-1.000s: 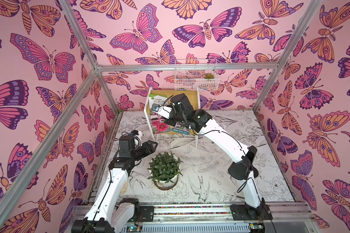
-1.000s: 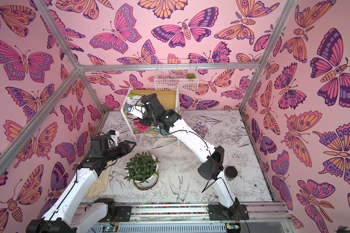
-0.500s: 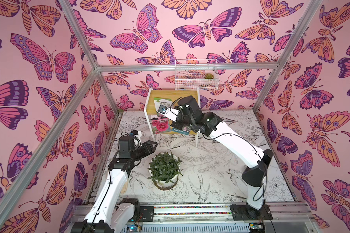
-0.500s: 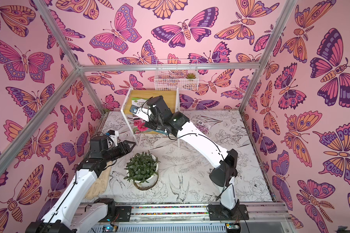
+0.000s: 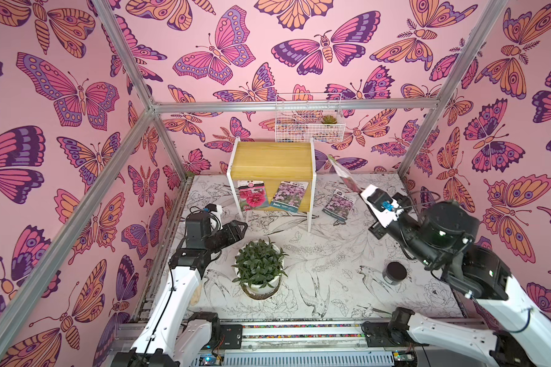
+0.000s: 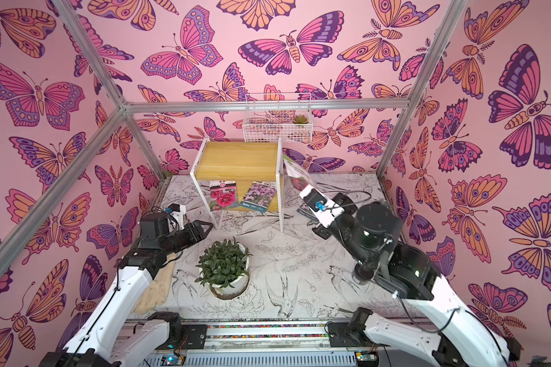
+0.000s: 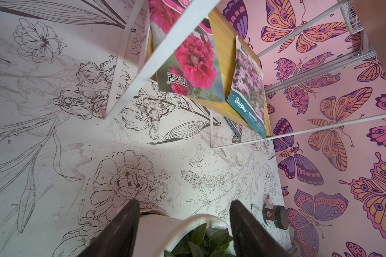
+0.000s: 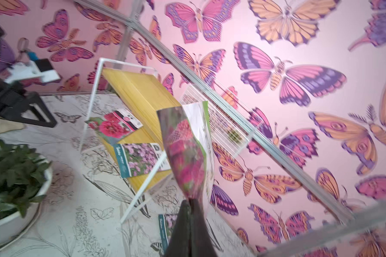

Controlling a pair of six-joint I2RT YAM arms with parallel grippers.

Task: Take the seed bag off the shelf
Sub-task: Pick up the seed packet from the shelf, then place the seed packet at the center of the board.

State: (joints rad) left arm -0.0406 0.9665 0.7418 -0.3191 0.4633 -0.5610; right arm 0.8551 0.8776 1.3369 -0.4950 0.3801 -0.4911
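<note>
Right gripper (image 8: 188, 202) pinches a red-flower seed bag (image 8: 187, 151) in the air beside the shelf (image 5: 272, 155); left gripper (image 7: 184, 201) has jaws apart, empty

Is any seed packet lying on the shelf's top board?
No, the top board is bare; the red-flower packet and the purple-flower packet lie on the lower board.

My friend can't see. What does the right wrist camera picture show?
The right gripper is shut on a seed bag with pink flowers, holding it up in the air, off the shelf. A red-flower bag and a purple-flower bag lie on the shelf's lower board, and a potted plant stands nearby.
</note>
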